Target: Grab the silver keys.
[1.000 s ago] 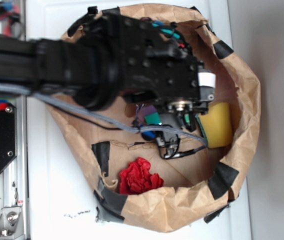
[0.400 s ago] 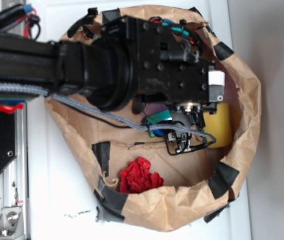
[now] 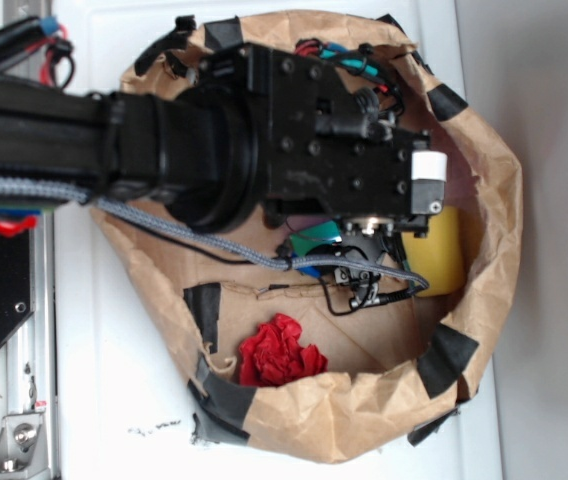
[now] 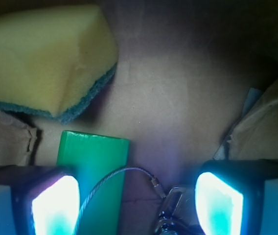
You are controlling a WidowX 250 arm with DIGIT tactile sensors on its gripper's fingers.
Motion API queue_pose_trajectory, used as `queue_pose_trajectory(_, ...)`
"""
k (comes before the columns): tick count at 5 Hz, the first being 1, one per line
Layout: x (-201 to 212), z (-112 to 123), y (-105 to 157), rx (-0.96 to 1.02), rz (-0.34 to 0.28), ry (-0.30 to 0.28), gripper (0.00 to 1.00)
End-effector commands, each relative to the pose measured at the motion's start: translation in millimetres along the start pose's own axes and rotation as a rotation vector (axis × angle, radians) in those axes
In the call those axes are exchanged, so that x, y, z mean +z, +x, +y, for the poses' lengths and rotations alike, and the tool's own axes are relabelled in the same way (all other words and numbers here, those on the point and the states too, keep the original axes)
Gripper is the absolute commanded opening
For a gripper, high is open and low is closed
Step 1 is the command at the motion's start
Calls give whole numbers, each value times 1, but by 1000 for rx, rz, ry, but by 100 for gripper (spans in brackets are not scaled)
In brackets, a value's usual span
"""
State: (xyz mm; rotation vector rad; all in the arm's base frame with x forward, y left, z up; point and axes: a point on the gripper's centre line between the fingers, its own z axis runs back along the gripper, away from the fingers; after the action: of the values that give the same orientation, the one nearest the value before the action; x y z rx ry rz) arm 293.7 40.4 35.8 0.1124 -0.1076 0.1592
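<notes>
Silver keys (image 4: 171, 215) lie on the brown paper floor of the bag (image 3: 484, 300), between the spread fingers of the open pincer (image 4: 138, 205), their wire ring arching over the green block (image 4: 93, 171). Above the block sits a yellow sponge (image 4: 46, 58).

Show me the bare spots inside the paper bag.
Bare floor lies between the red cloth and the bag's taped lower corner, and beyond the sponge in the wrist view. It is crowded under the hand: green block, keys.
</notes>
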Motion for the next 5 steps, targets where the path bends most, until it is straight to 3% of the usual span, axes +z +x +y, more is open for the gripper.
queue_pose_trajectory(1, 12, 4, 0, -29, -55, -23, 0)
queue_pose_trajectory(5, 22, 9, -3, -63, -99, -21, 0)
